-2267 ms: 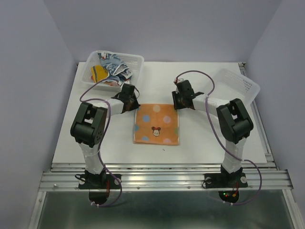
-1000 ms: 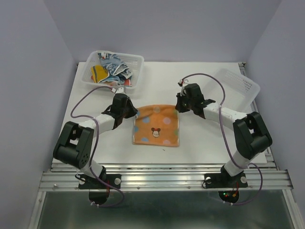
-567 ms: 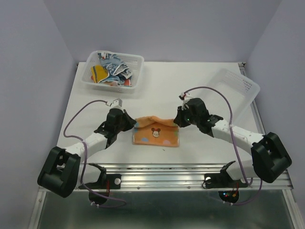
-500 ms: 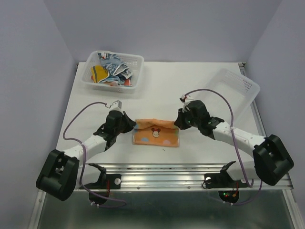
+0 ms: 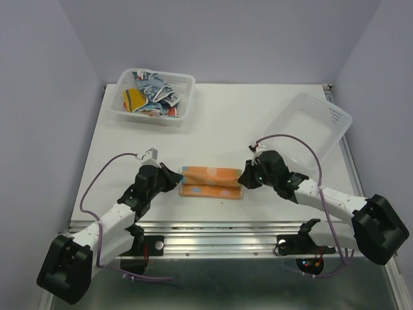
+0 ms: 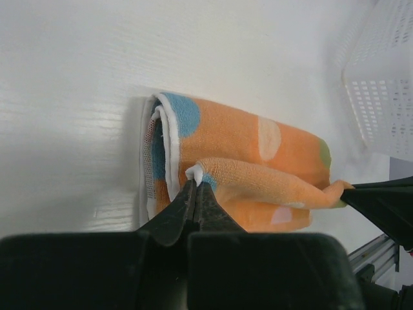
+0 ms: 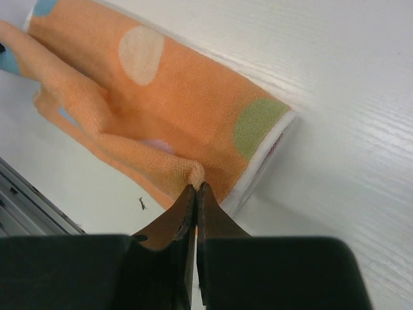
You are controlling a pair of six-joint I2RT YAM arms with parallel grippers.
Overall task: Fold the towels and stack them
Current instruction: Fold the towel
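An orange dotted towel [image 5: 211,183] lies folded in half near the table's front edge, a narrow strip. My left gripper [image 5: 177,181] is shut on its left corner [image 6: 195,173], held just over the lower layer. My right gripper [image 5: 244,181] is shut on the right corner [image 7: 195,173] in the same way. The lifted edge sags between the two grippers [image 6: 271,184]. Several other towels [image 5: 150,93] lie crumpled in the white basket [image 5: 184,82] at the back left.
A second white lattice basket [image 5: 321,120] sits tilted at the right side, its corner visible in the left wrist view [image 6: 381,90]. The metal rail [image 5: 219,232] runs along the table's front edge close in front of the towel.
Both grippers pulled the towel's far edge toward the front edge, folding the flat square over itself into a narrow strip. The arms stretched low and forward.
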